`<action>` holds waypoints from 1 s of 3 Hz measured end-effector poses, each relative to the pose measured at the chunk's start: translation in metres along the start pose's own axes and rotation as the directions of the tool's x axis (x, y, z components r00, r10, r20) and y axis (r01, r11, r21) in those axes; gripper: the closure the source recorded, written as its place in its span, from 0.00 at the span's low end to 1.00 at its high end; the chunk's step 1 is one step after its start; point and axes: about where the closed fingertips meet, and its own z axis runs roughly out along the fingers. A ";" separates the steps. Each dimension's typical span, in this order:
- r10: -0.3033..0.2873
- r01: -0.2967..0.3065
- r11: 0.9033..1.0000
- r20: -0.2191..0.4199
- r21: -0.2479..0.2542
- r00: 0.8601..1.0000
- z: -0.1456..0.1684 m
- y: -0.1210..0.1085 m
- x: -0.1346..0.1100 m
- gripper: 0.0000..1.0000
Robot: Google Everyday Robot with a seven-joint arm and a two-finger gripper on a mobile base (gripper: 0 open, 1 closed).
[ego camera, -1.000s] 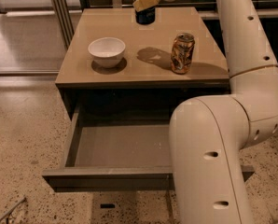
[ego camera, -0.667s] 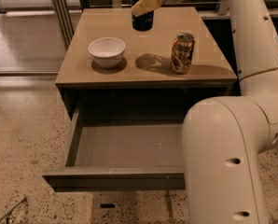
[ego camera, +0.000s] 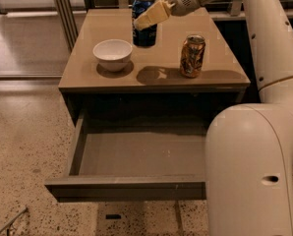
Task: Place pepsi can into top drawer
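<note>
The dark blue pepsi can (ego camera: 145, 33) is held in the air above the back middle of the table (ego camera: 87, 75), and its shadow falls on the tabletop in front of it. My gripper (ego camera: 144, 20) comes in from the upper right and is shut on the can, with one beige finger (ego camera: 151, 16) across its front. The top drawer (ego camera: 136, 156) is pulled out below the table's front edge and holds nothing I can see.
A white bowl (ego camera: 113, 53) sits at the left of the tabletop. A gold-brown dented can (ego camera: 192, 56) stands upright at the right. My arm's large white body (ego camera: 254, 171) covers the drawer's right end. Speckled floor lies to the left.
The gripper with the pepsi can has moved a little left and forward, towards the table's front. The bowl, gold can and drawer have not moved.
</note>
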 end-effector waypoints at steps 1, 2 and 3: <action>-0.061 0.061 0.998 -0.001 0.004 0.998 0.001 0.003 -0.002 1.00; -0.182 0.181 0.982 0.005 0.056 0.983 -0.022 0.022 -0.010 1.00; -0.287 0.273 0.947 0.064 0.171 0.956 -0.074 0.065 -0.035 1.00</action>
